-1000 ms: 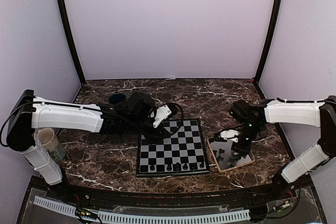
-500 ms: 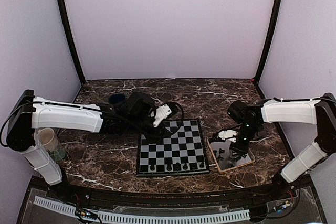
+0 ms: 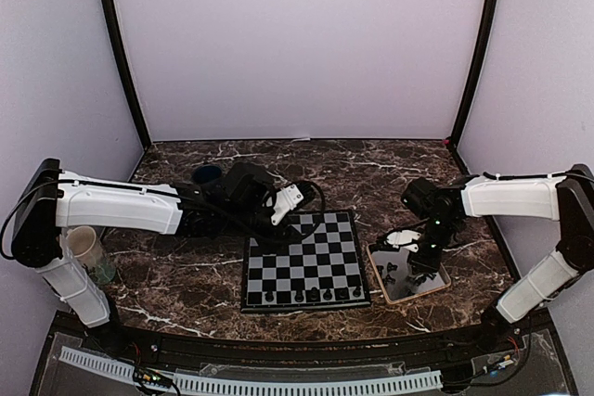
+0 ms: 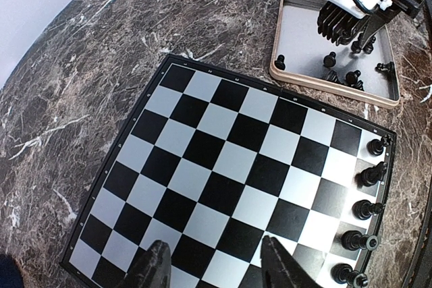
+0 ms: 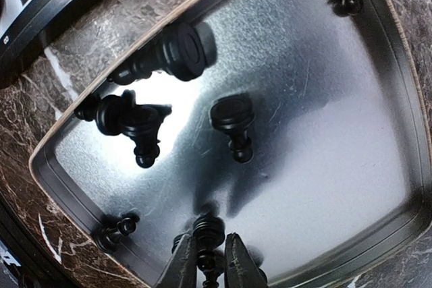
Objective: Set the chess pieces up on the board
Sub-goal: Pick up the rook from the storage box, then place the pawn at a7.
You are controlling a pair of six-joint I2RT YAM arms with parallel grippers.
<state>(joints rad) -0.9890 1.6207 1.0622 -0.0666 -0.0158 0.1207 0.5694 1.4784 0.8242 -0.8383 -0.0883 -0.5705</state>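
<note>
From above, the board [image 3: 299, 261] lies flat on the marble worktop [image 3: 176, 271], with a row of chess pieces [image 3: 313, 295] along its near edge. The tan-rimmed tray [image 3: 378, 271] sits just beside it on the right, and the right pincer [image 3: 422, 266] is down inside it. The left wrist view shows the left pincer [image 4: 216, 268] open and empty above the board's squares. The right wrist view shows the right pincer's fingertips [image 5: 182, 261] still part open on either side of one chess piece [image 5: 209, 231] near the tray wall, with others scattered around.
</note>
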